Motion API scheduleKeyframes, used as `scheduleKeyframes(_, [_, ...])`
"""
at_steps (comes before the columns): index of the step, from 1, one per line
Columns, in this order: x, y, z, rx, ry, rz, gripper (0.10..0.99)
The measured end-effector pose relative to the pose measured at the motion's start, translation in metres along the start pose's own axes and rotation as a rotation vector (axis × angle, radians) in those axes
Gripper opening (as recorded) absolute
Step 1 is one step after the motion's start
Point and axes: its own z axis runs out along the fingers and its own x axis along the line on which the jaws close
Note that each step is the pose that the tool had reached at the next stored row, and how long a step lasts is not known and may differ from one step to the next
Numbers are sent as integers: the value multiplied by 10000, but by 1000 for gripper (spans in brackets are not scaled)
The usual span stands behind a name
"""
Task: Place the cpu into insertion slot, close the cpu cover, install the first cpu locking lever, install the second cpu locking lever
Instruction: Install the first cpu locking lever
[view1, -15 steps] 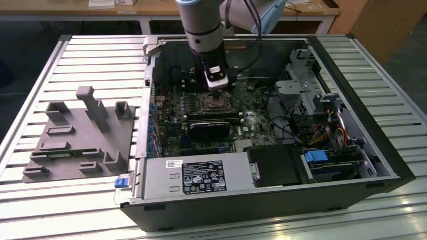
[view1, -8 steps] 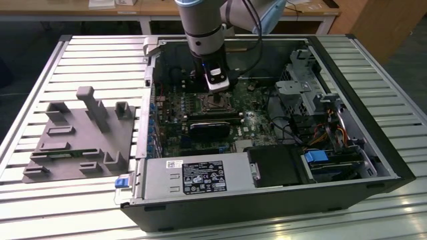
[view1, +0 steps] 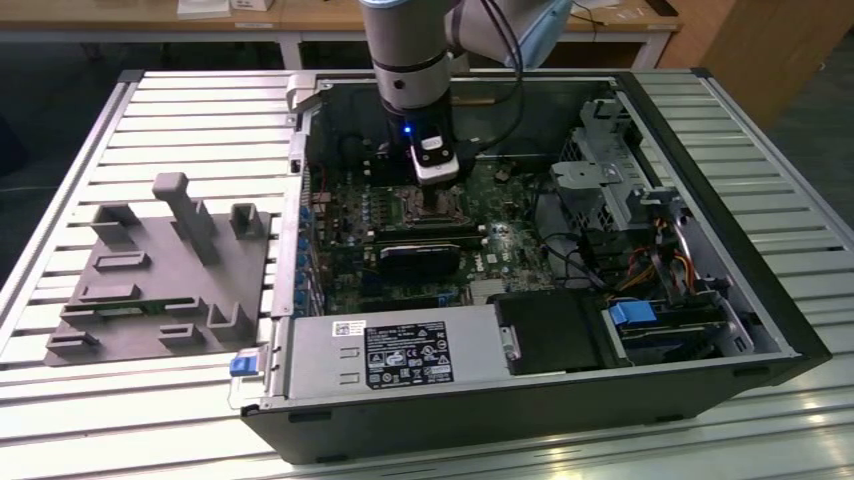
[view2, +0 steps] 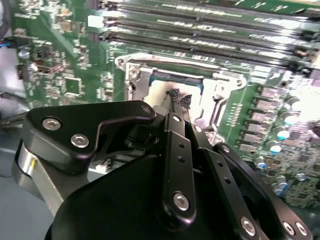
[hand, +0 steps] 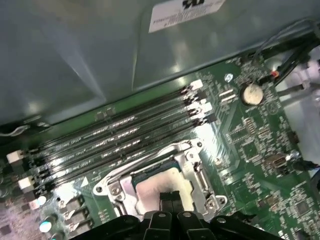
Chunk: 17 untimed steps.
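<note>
Exterior view is used for the overall place: the arm is seen reaching down into the open computer case, which lies on the slatted table. The gripper is held right over the insertion slot on the green circuit board. In the first wrist view the cpu is seen lying flat inside that slot. Its dull grey top is framed by the silver cpu cover, which seems to be folded down around it; whether the cover is fully flat cannot be told. The two fingers are held together with nothing seen between them, and their tips are placed over the middle of the chip. Contact is probable but is not shown clearly. The locking levers can be made out at the sides of the socket. The work is judged to be at the closing of the cover, with the chip already seated. For this step to be done well, the push should be given straight down and gently, so that the chip is not shifted on the contacts beneath it. No sideways drag should be allowed, and the long memory slots just beside the socket should be kept free of the black linkage.
</note>
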Motion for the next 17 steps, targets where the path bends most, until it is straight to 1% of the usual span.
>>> scheduleKeyframes(1, [0,0,0,21,20,-1,102])
scheduleKeyframes(2, [0,0,-1,25,20,-2,102])
scheduleKeyframes(5, [-2,1,0,26,19,-25,102])
scheduleKeyframes(7, [-4,2,-15,13,26,-143,102])
scheduleKeyframes(9, [-11,4,-62,8,25,-193,102])
scheduleKeyframes(15, [-43,17,-270,33,16,-222,102])
scheduleKeyframes(17, [-52,21,-325,39,13,-222,102])
